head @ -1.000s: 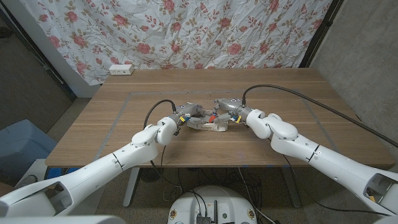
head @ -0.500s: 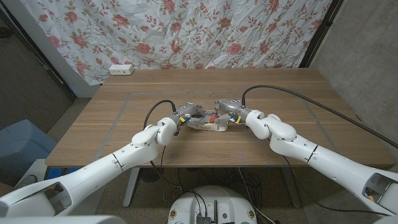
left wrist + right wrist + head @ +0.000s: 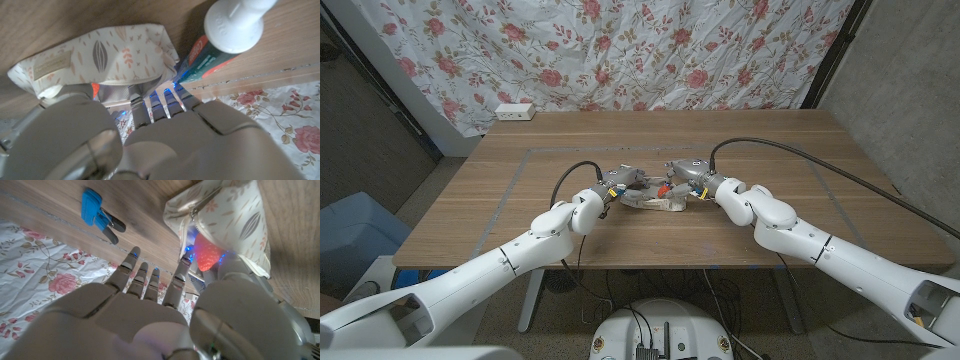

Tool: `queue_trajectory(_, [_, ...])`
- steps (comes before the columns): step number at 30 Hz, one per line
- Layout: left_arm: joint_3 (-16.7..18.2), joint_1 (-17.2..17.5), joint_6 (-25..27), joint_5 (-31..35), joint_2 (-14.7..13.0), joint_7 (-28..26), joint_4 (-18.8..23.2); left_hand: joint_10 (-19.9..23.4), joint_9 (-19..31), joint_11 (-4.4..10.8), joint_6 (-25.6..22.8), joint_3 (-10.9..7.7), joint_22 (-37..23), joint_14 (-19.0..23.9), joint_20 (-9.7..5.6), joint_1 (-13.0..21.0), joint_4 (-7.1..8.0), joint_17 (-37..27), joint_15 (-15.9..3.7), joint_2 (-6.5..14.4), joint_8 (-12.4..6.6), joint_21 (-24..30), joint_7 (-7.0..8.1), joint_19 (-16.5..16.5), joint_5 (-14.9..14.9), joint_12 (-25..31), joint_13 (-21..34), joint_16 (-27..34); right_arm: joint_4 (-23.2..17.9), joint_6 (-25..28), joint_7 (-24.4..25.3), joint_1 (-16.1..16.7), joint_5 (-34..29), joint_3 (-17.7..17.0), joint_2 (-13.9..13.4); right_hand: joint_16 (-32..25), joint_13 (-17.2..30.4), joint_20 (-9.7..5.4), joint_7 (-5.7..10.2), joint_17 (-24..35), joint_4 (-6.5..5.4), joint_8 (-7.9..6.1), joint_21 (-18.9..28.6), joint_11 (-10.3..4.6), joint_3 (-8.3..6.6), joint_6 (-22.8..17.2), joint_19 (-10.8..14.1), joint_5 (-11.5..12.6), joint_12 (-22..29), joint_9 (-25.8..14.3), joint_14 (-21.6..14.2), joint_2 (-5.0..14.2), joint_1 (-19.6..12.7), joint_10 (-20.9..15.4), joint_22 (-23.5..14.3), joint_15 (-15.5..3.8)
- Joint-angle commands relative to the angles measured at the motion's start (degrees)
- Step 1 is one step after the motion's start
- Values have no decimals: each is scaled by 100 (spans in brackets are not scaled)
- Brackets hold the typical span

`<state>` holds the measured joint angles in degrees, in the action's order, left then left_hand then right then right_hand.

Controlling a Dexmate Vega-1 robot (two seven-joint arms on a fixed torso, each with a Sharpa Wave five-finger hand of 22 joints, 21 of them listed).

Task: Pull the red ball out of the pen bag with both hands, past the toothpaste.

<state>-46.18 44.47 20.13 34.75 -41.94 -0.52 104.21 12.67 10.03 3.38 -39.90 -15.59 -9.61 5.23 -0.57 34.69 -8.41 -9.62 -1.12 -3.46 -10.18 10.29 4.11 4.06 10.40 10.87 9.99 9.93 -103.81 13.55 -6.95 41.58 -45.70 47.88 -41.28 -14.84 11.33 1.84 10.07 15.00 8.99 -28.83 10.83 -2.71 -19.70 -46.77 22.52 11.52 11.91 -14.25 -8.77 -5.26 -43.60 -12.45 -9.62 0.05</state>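
right hand [image 3: 165, 310] touching red ball [image 3: 207, 255]

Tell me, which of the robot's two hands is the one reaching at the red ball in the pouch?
The right hand: its fingertips sit at the pen bag's open mouth, beside the red ball. The left hand is at the bag's other end, near the toothpaste.

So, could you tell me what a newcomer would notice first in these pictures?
Both hands, left and right, meet at the patterned pen bag mid-table. The red ball glows in the bag's open mouth by the right hand's fingers. A toothpaste tube lies right beside the bag, and a blue clip sits apart on the wood.
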Motion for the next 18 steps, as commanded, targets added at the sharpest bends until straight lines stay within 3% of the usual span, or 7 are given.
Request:
queue_trajectory(1, [33,12,-70,3,-50,29,30,25,14,-8,-6,-35,-8,49,34,10,-30,-11,5,87,-35,43,29,41,-16,13,10,40,-40,-62,185,60,-4,-48,-21,-39,23,-14,14,15,26,-61,33,-6,-19,-91,81,44,30,-22,-59,43,-27,-73,-2,-14])
queue_trajectory(10, [81,10,-132,-58,-62,47,33,51,14,1,-18,-116,-7,92,65,110,-54,-10,17,206,-44,49,37,67,-8,21,11,50,-44,-102,269,88,105,-115,5,-47,22,-20,16,21,23,-112,31,-9,-19,-182,98,51,34,-25,-74,45,-47,-119,-2,-20])
queue_trajectory(18, [105,-11,-144,-75,-65,90,66,181,20,-5,-113,-278,-7,247,127,309,-92,-7,14,442,-72,85,38,201,-8,58,13,78,-58,-149,334,83,171,-165,-10,-54,21,-29,15,24,24,-142,32,-6,-22,-233,115,55,37,-26,-87,50,-67,-151,-2,-30])
